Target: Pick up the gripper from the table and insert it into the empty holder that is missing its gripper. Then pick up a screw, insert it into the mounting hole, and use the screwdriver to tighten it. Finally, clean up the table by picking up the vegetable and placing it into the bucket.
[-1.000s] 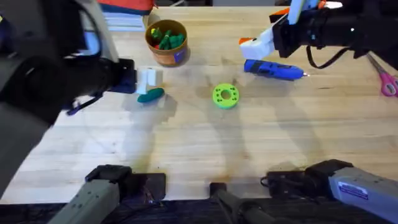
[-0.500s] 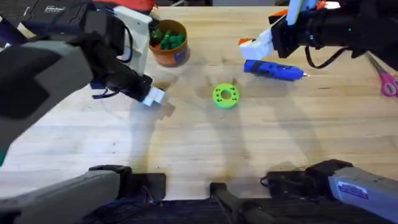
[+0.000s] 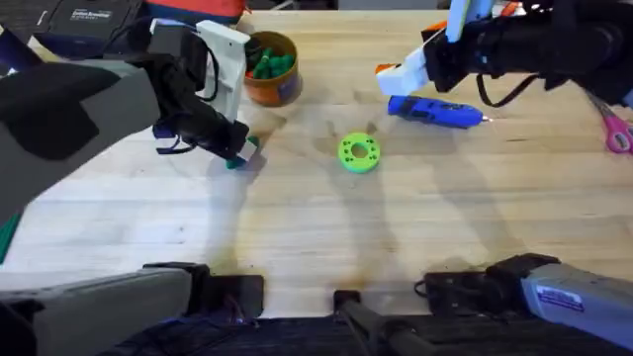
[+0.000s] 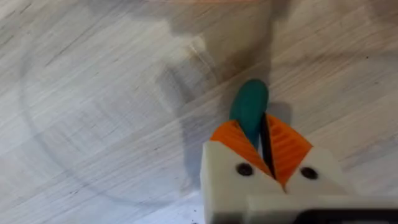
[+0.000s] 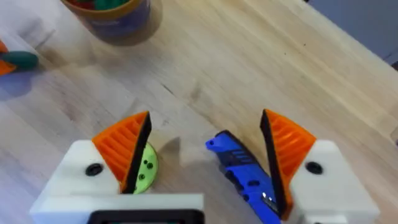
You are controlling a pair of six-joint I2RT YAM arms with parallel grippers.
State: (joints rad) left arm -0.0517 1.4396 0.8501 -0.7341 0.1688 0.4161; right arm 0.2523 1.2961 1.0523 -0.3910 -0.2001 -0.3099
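The dark green vegetable (image 4: 250, 107) lies low over the table (image 3: 326, 227), pinched between the orange pads of my left gripper (image 4: 260, 138), which is shut on it. From overhead the left gripper (image 3: 240, 148) is left of centre, with the vegetable (image 3: 233, 162) peeking out beneath it. The bucket (image 3: 269, 69), orange and holding green pieces, stands just behind. My right gripper (image 5: 205, 149) hangs open above the blue screwdriver (image 5: 245, 177), which lies on the table at the back right (image 3: 435, 111). The loose gripper, the holder and the screw are out of view.
A bright green round disc with holes (image 3: 358, 152) sits mid-table between the arms. Pink-handled scissors (image 3: 618, 133) lie at the right edge. Dark boxes and a red item crowd the back left corner. The near half of the tabletop is bare wood.
My left gripper swung down from beside the bucket onto the vegetable and shut on it. The right arm has barely moved.
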